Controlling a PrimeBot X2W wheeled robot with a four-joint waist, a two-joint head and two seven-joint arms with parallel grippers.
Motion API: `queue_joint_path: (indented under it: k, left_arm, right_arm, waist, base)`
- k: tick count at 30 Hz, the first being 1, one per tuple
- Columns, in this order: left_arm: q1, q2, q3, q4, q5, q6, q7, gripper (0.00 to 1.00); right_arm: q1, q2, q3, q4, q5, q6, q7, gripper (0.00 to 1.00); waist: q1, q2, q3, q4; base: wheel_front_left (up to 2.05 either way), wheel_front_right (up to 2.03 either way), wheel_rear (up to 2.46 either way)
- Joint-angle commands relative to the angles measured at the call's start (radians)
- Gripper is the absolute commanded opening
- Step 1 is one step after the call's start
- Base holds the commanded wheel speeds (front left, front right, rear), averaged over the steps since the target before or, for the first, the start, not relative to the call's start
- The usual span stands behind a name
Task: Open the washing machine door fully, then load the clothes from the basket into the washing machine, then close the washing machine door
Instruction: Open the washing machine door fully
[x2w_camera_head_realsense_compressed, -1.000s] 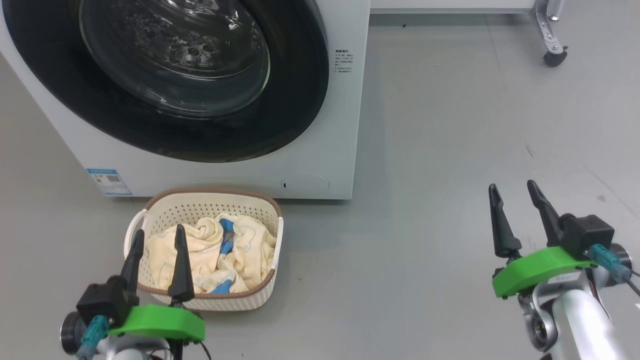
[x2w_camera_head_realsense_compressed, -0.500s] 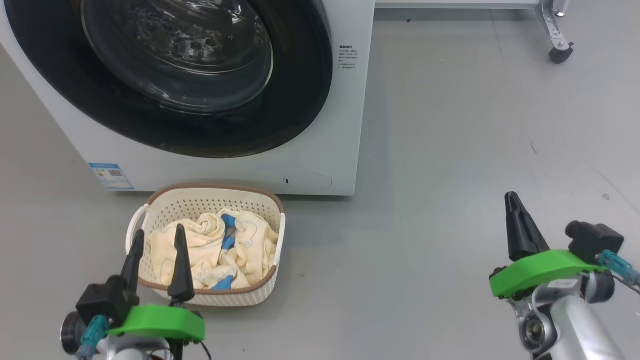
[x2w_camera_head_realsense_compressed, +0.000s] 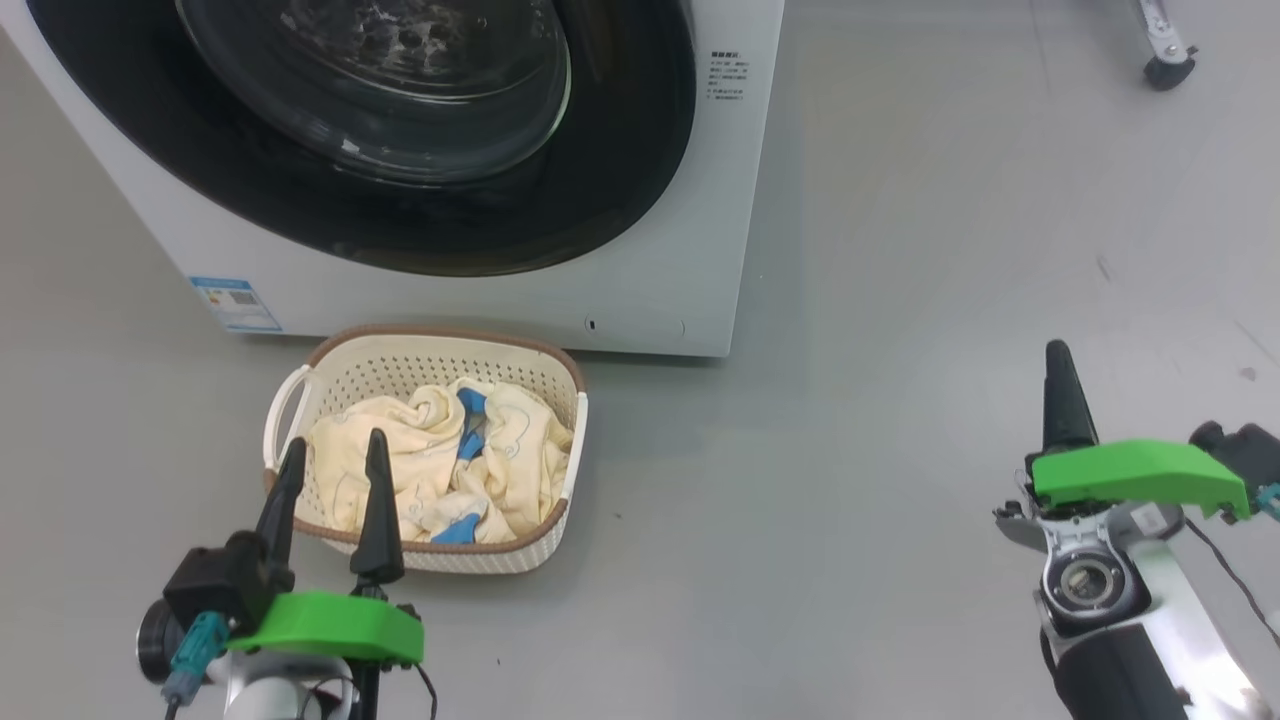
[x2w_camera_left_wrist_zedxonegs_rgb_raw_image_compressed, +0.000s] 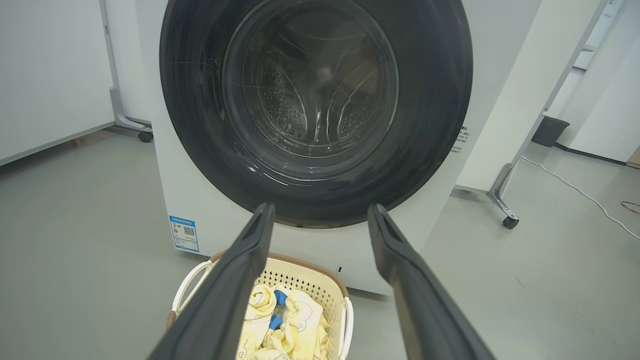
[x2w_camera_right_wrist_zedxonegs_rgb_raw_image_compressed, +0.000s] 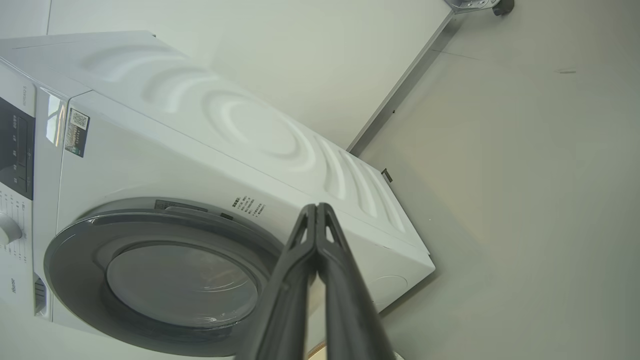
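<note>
The white washing machine stands at the top left, its door flat against the front, black ring around the glass window. Before it on the floor sits the cream basket holding the pale yellow clothes with blue patches. My left gripper hangs open over the basket's near rim, empty; its fingers frame the door in the left wrist view. My right gripper is shut on nothing, off to the right above bare floor, tips together, rolled sideways toward the washing machine.
Grey floor spreads right of the machine. A caster foot of a white panel stand sits at the far right top. In the left wrist view a wheeled stand leg and a white cable lie right of the machine.
The right gripper went from open to shut and rolled sideways. The head camera shifted, so the whole scene slid; the basket and machine stayed put. The left gripper held its pose.
</note>
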Motion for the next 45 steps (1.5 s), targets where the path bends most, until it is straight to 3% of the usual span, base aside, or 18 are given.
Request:
queue_joint_path:
  k: [1,21,37,45]
  left_arm:
    - [-0.052,0.015,0.03,-0.036,-0.002,-0.002,-0.011,1.0]
    - [-0.195,0.015,-0.04,-0.054,-0.016,-0.025,-0.011,1.0]
    - [-0.277,0.015,-0.097,-0.065,-0.064,-0.017,-0.011,1.0]
    - [-0.293,0.015,-0.13,-0.068,-0.098,-0.007,-0.011,1.0]
  right_arm:
    - [-0.068,-0.008,0.026,-0.03,0.015,-0.003,-0.008,0.0]
    - [-0.509,-0.105,0.016,0.005,0.033,-0.003,0.283,0.0]
    - [-0.825,-0.1,0.038,0.064,0.099,-0.003,0.574,0.0]
    - [-0.917,-0.09,0.028,0.095,0.137,-0.003,0.622,0.0]
  waist:
    - [0.0,0.0,0.017,0.006]
    - [0.0,0.0,0.253,0.078]
    - [0.0,0.0,0.393,0.155]
    - [0.0,0.0,0.427,0.191]
  base:
    - [0.0,0.0,0.0]
    - [0.0,0.0,0.0]
    - [0.0,0.0,0.0]
    - [0.0,0.0,0.0]
